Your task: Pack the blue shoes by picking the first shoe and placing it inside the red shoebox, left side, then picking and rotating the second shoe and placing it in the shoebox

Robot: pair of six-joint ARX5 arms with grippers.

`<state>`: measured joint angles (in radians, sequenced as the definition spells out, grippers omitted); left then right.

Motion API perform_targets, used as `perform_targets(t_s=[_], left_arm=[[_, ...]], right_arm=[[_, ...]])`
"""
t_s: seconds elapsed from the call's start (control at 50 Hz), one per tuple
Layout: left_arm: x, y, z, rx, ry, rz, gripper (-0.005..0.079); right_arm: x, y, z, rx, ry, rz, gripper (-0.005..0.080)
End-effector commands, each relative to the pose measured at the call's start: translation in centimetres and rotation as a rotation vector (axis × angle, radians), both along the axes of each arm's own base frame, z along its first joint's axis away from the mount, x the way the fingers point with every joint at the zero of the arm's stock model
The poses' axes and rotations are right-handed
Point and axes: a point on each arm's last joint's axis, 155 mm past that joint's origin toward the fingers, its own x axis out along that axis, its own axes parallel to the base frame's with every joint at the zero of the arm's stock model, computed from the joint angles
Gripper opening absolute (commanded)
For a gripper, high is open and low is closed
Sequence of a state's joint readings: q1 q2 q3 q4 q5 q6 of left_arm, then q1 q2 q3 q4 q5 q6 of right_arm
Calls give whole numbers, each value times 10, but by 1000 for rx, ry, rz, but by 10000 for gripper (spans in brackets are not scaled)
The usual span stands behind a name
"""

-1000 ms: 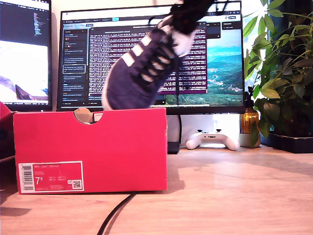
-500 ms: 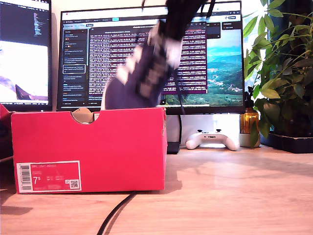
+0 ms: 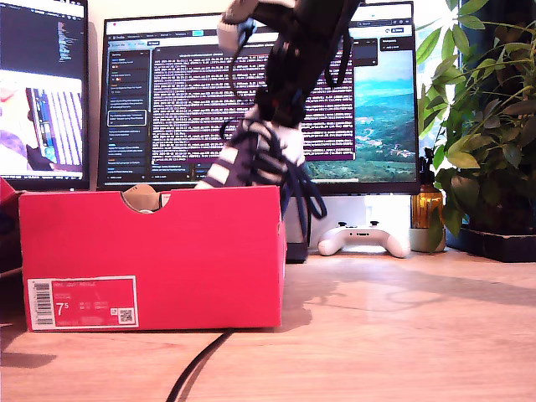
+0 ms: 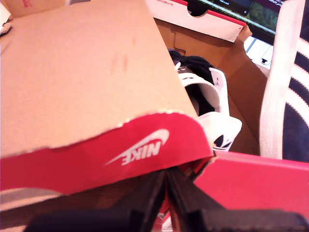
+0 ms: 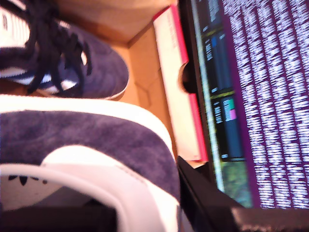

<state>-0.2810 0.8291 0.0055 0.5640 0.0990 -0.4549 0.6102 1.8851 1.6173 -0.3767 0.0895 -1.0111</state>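
Observation:
The red shoebox (image 3: 151, 255) stands at the exterior view's left, and its label reads 7.5. My second gripper (image 3: 283, 107) comes down from above, shut on the heel of a blue shoe (image 3: 255, 157). That shoe points toe-down into the box, with its laces (image 3: 306, 199) hanging over the box's end. The second wrist view shows this held shoe (image 5: 96, 145) above another blue shoe (image 5: 91, 67) lying in the box. My first gripper (image 4: 165, 186) is shut on the red Nike flap of the box lid (image 4: 77, 82). Past the lid, the boxed shoe's white heel tab (image 4: 219, 133) shows.
Two monitors (image 3: 251, 92) stand behind the box. A white game controller (image 3: 364, 239), an amber bottle (image 3: 427, 209) and a leafy plant (image 3: 486, 126) sit at the exterior view's right. A black cable (image 3: 197, 368) runs across the wooden desk (image 3: 402, 335) in front.
The held shoe has swung from a slant to nearly upright and sunk deeper into the box. The arm has come lower over the box's end. The box has shifted slightly.

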Motion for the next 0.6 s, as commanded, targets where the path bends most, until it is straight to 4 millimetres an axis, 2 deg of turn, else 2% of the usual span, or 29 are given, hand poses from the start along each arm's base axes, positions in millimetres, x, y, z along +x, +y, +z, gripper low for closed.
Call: perform_targets(t_s=[0.0, 0.12, 0.28, 0.34, 0.48, 0.58], left_arm=[[-5, 2, -10, 3, 16, 2, -21], [-5, 1, -11, 4, 19, 1, -21], [-5, 2, -12, 5, 23, 1, -21], [-5, 2, -12, 5, 24, 1, -21], [-6, 2, -13, 7, 27, 1, -21], [-6, 1, -14, 7, 32, -1, -21]], right_arm=[[-4, 15, -26, -18, 53, 26, -13], [-7, 24, -49, -38, 88, 37, -13], [-8, 33, -67, -48, 102, 51, -7], [-6, 39, -67, -37, 89, 56, 41], [-1, 51, -57, -1, 39, 67, 239], [5, 56, -46, 23, -6, 60, 269]])
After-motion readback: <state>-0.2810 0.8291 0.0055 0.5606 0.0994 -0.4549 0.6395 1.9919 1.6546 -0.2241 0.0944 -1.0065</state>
